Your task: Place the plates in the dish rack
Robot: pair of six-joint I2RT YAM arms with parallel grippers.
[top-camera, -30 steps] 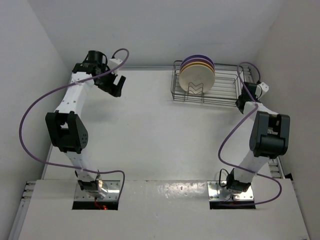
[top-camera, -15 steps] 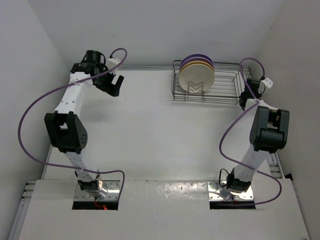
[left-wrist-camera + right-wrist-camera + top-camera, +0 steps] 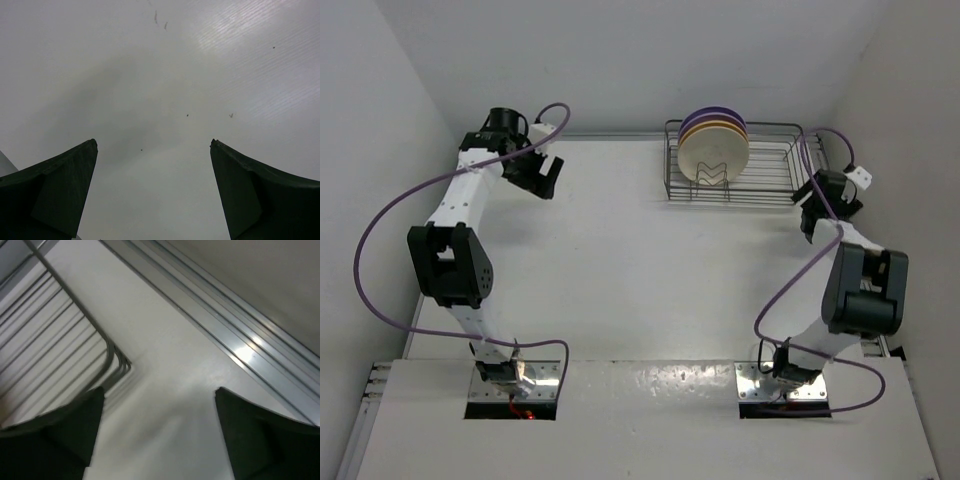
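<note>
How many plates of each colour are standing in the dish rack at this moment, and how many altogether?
purple plates: 2 (rims overlap at the back, hard to separate)
orange-yellow plates: 2
cream-white plate: 1
Total: 5, all upright in the dish rack

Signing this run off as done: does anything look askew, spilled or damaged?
Nothing stands out. The plates stand upright, close together, at the left end of the dish rack; the left gripper and right gripper are open and empty.
</note>
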